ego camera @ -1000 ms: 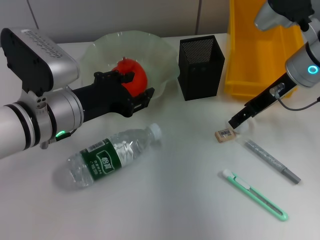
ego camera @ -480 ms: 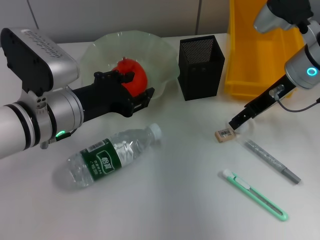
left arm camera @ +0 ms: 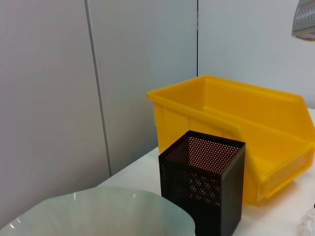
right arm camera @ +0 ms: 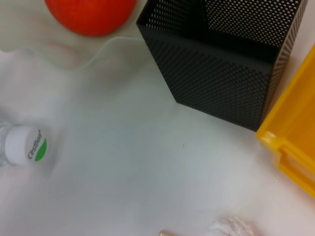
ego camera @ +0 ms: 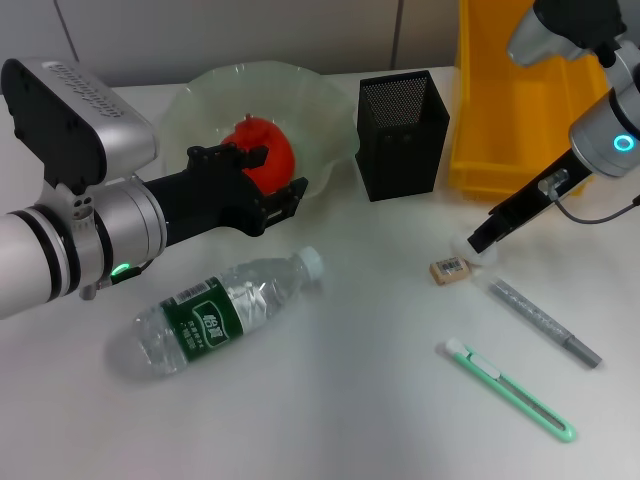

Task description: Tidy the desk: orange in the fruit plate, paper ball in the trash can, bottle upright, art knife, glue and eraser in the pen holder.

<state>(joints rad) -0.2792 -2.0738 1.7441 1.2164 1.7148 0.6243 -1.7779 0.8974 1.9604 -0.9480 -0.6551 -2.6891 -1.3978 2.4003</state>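
Observation:
The orange [ego camera: 268,148] lies in the pale green fruit plate [ego camera: 330,105]. My left gripper [ego camera: 282,168] hovers open at the plate's near rim, right beside the orange. The clear bottle [ego camera: 215,308] lies on its side in front, its cap [right arm camera: 27,145] also showing in the right wrist view. My right gripper [ego camera: 482,238] sits low over a small white paper ball [ego camera: 472,253], next to the eraser [ego camera: 450,267]. The grey glue stick [ego camera: 545,322] and green art knife [ego camera: 510,390] lie on the table nearby. The black mesh pen holder [ego camera: 403,135] stands behind them.
A yellow bin [ego camera: 515,100] stands at the back right, close to the pen holder [left arm camera: 204,189]. The white table [ego camera: 350,380] has free room in front of the bottle and between bottle and knife.
My right gripper has partly closed above the paper ball. The left arm, orange and bottle have not moved.

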